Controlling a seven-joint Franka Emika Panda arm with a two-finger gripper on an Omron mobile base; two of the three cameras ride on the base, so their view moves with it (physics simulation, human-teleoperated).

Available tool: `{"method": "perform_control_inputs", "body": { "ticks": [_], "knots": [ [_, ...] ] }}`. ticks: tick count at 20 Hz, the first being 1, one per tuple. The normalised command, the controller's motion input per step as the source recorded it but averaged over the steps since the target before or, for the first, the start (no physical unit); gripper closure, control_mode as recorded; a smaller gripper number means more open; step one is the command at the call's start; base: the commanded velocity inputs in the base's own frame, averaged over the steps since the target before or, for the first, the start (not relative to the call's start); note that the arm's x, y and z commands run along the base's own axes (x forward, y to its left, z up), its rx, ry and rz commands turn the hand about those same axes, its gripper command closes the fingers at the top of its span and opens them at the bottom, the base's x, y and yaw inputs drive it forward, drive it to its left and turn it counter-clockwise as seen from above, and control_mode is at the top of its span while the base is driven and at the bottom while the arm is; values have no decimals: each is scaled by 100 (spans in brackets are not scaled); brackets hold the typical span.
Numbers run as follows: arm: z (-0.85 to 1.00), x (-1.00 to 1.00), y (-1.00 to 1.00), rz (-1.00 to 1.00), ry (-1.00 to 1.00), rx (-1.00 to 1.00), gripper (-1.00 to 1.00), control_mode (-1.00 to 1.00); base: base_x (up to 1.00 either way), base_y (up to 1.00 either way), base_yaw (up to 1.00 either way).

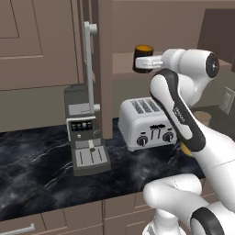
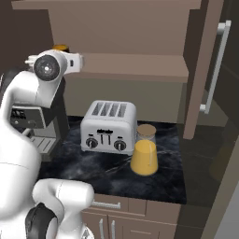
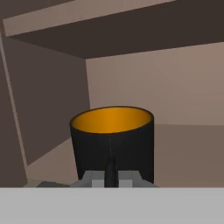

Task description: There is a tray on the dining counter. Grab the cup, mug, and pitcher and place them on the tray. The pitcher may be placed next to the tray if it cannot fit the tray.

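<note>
- The mug (image 3: 112,142) sat on a shelf inside an open wall cabinet, in the upper middle of the left base view, black outside and orange within.
- The gripper (image 3: 110,168) was right against it; in the hand view the fingers looked pressed nearly together, seemingly pinching the mug's near wall or handle, though what exactly they gripped was hidden.
- The pitcher (image 2: 144,156) stood on the table (image 2: 93,175) at centre right of the right base view, just beside a silver toaster (image 2: 108,127).
- A coffee machine (image 1: 86,133) stood at the left of the left base view.
- I judged the mug step to be in hand: next would be lifting it clear of the shelf and carrying it level toward the tray.
</note>
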Motion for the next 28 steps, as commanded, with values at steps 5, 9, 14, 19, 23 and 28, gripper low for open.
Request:
{"method": "perform_control_inputs", "body": {
  "ticks": [5, 9, 14, 19, 23, 28],
  "knots": [
    [3, -52, -29, 0, 0, 0, 100, -100, 0, 0, 0],
    [1, -40, -13, 0, 2, 0, 100, -100, 0, 0, 0],
    [0, -39, -4, 0, 4, 0, 100, -100, 0, 0, 0],
    [0, -44, -2, 0, 7, 0, 100, -100, 0, 0, 0],
    [0, -45, -8, 0, 2, 0, 100, -100, 0, 0, 0],
    [0, -37, -14, 0, 0, 0, 100, -100, 0, 0, 0]
  ]
}}
